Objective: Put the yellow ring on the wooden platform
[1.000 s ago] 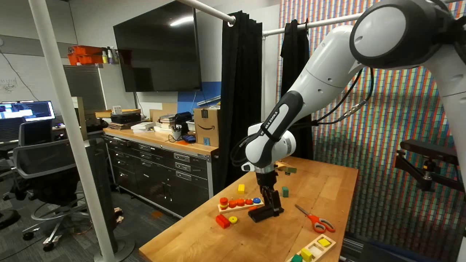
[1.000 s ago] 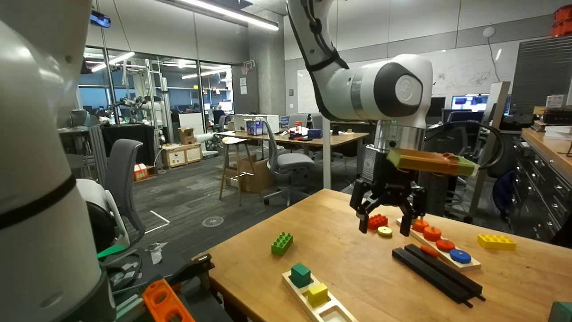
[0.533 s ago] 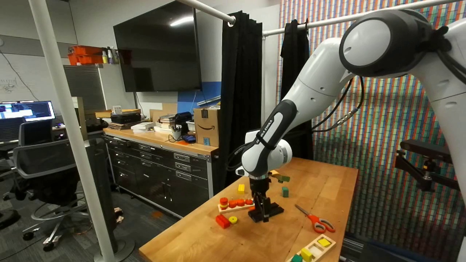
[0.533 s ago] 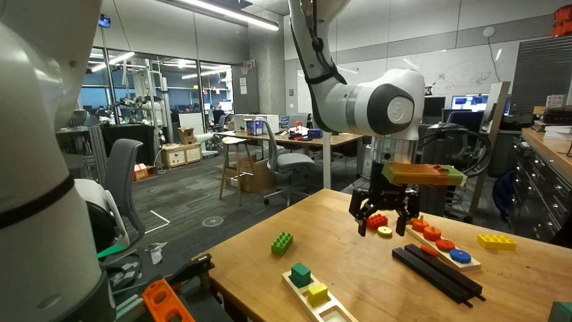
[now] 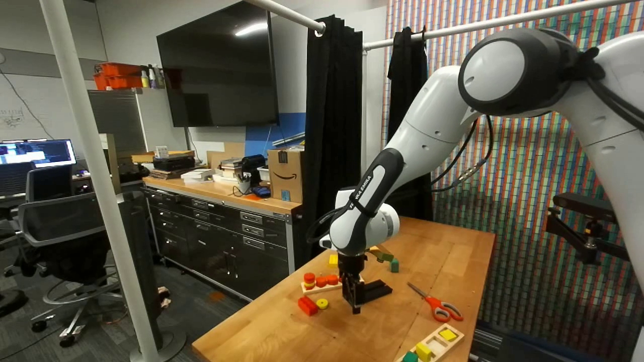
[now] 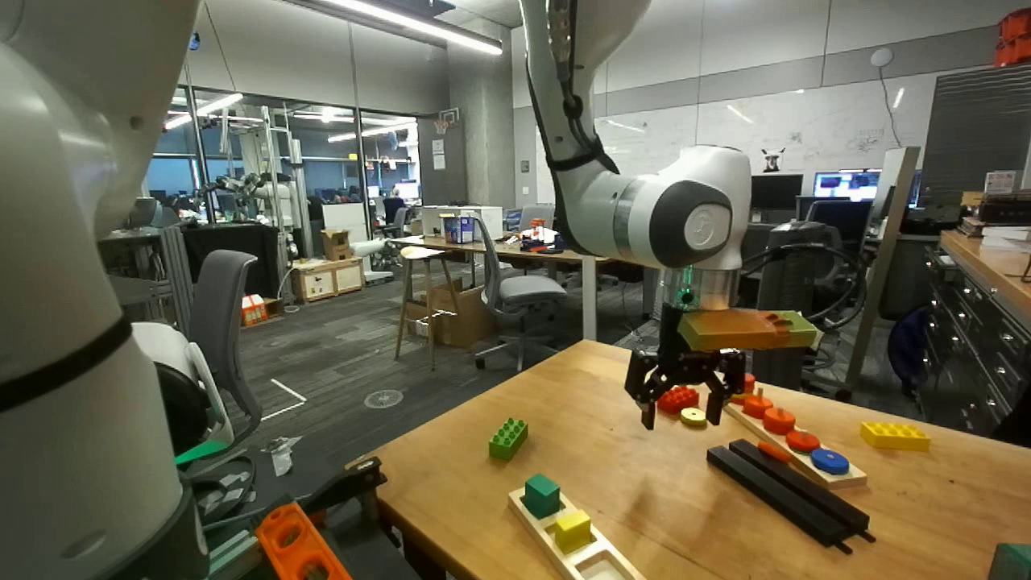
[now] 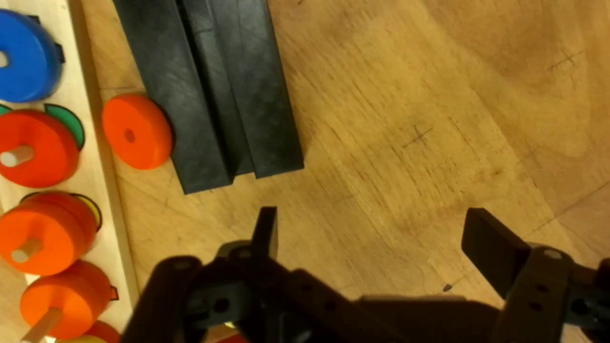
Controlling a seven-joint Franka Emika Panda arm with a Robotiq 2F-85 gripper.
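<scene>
Spread wide and holding nothing, the gripper (image 7: 372, 226) hangs near the red brick (image 5: 307, 305). The yellow ring (image 5: 322, 304) lies just beside that brick, so best centre over the ring with neither jaw striking the brick; the pegged wooden platform (image 7: 93, 181) stands near the brick too.

Both exterior views set back, facing different ways — table (image 6: 668, 475) shared, wrist view close, looking down
</scene>
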